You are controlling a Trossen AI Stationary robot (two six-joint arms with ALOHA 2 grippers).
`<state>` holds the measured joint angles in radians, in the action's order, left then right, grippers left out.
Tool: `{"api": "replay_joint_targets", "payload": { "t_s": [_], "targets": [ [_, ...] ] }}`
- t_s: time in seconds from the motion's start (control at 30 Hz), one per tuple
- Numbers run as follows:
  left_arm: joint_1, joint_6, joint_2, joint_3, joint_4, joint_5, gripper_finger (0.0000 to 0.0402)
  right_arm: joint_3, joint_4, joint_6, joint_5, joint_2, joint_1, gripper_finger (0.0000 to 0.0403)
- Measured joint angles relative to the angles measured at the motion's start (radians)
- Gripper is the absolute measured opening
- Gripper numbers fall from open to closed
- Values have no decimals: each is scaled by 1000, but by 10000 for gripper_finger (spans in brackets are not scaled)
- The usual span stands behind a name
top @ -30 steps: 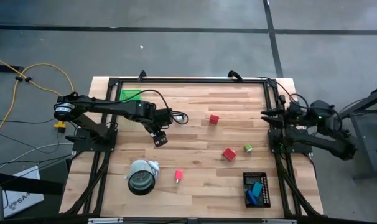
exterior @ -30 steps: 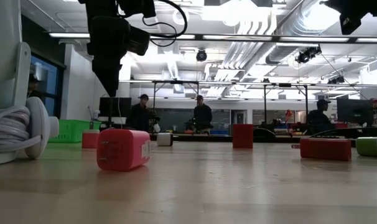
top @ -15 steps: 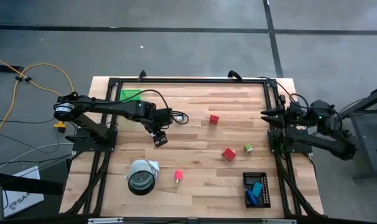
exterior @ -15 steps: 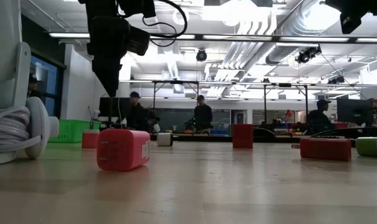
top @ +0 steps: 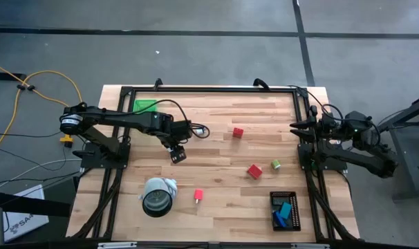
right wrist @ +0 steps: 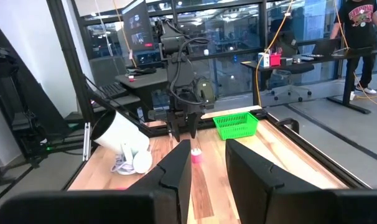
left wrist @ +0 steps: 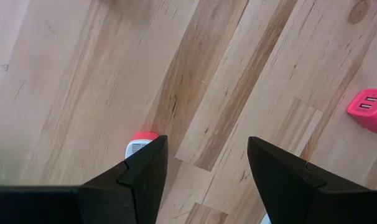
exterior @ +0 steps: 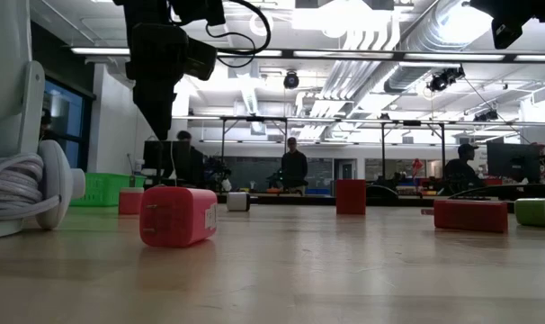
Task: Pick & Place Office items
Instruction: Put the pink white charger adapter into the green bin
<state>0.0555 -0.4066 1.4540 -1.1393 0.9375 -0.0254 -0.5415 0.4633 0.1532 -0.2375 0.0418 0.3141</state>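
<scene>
My left gripper (top: 177, 153) hangs open above the table's left middle, fingers pointing down (left wrist: 207, 140). A small red-and-white piece (left wrist: 142, 143) lies on the wood below it, partly hidden behind one finger. A pink charger block (top: 198, 196) (left wrist: 369, 109) rests flat nearer the front edge. Two red blocks (top: 237, 132) (top: 254, 171) and a green cube (top: 275, 164) sit on the table's right half. Blue and teal bits lie in the black tray (top: 285, 211). My right gripper (top: 294, 128) waits level at the right edge, nearly shut and holding nothing (right wrist: 207, 146).
A big white-and-grey device with a wound cord lies at the front left, near the charger. A green tray (top: 144, 105) stands at the far left corner. A black frame runs around the table's edges. People move in the room beyond the table.
</scene>
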Motion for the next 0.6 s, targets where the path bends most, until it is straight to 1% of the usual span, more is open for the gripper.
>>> {"api": "replay_joint_targets", "payload": {
  "t_s": [0.43,0.6],
  "targets": [
    [0,-2,0,0,0,0,214,0,0,0,0,0,0,87],
    [0,-34,0,0,0,0,214,0,0,0,0,0,0,87]
  ]
}}
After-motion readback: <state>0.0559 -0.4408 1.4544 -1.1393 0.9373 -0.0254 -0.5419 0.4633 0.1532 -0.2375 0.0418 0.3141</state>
